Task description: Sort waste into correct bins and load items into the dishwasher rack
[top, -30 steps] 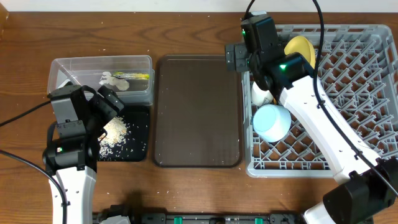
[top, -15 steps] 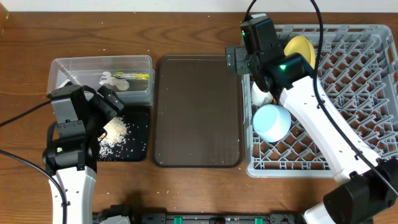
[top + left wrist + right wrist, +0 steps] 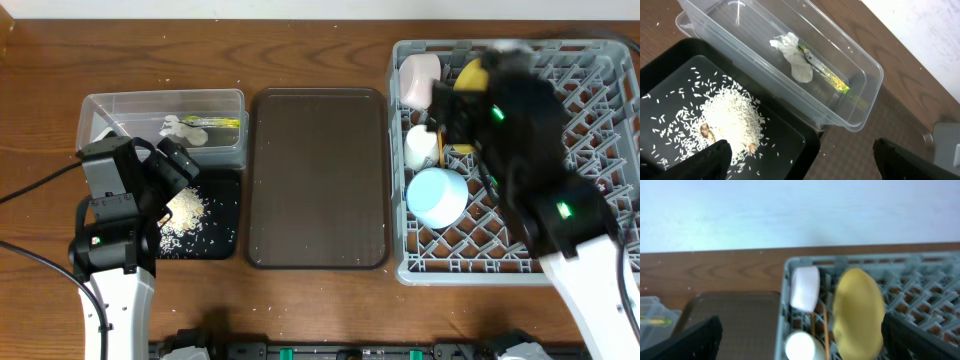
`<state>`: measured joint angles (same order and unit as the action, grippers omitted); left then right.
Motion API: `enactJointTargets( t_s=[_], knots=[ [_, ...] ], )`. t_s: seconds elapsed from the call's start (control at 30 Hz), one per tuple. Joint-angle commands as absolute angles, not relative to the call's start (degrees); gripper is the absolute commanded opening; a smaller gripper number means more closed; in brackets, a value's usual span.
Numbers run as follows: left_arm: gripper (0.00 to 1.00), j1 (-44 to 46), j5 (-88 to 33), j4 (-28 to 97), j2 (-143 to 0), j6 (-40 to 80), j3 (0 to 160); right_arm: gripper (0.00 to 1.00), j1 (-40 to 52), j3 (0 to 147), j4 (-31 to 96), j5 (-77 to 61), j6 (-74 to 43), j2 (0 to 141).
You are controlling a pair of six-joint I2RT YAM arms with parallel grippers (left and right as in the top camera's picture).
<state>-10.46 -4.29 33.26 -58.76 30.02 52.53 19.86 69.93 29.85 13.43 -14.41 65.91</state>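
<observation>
The grey dishwasher rack point(image 3: 600, 60) holds the white bowl point(image 3: 420, 78) on edge in its back left corner, the yellow plate point(image 3: 472, 75) upright beside it, the cream cup point(image 3: 421, 148) and the light blue bowl point(image 3: 436, 196). The right wrist view shows the bowl point(image 3: 805, 287), plate point(image 3: 858, 312), cup point(image 3: 800, 347) and chopsticks point(image 3: 824, 327). My right gripper point(image 3: 805, 347) is open and empty above them; its arm point(image 3: 510, 110) is blurred. My left gripper point(image 3: 805, 167) is open and empty over the black tray point(image 3: 790, 135) of rice point(image 3: 730, 120). The clear tub point(image 3: 870, 75) holds the tissue point(image 3: 795, 55) and wrapper point(image 3: 825, 75).
A large dark brown serving tray point(image 3: 318, 180) lies between the bins and the rack, with nothing on it. The clear tub point(image 3: 100, 105) sits behind the black tray point(image 3: 222, 215) at the left. Cables run along the left side.
My right arm has pulled back from the rack's back left corner toward the right and front. The white bowl now shows there. The left arm has not moved.
</observation>
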Motion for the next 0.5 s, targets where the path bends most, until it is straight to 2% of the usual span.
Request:
enactJointTargets(
  t_s=[0.0, 0.23, 0.47],
  knots=[
    [0.93, -10.74, -4.01, 33.43, -58.83, 29.89, 53.76, 0.99, 16.95, 60.23, 26.65, 10.02, -14.13, 58.89],
    [0.93, -10.76, -4.01, 33.43, -58.83, 29.89, 53.76, 0.99, 11.77, 38.44, 13.96, 5.41, -14.17, 39.07],
    [0.94, -10.76, -4.01, 33.43, -58.83, 29.89, 53.76, 0.99, 7.9, 23.14, 8.19, 3.29, -15.92, 22.44]
  ],
)
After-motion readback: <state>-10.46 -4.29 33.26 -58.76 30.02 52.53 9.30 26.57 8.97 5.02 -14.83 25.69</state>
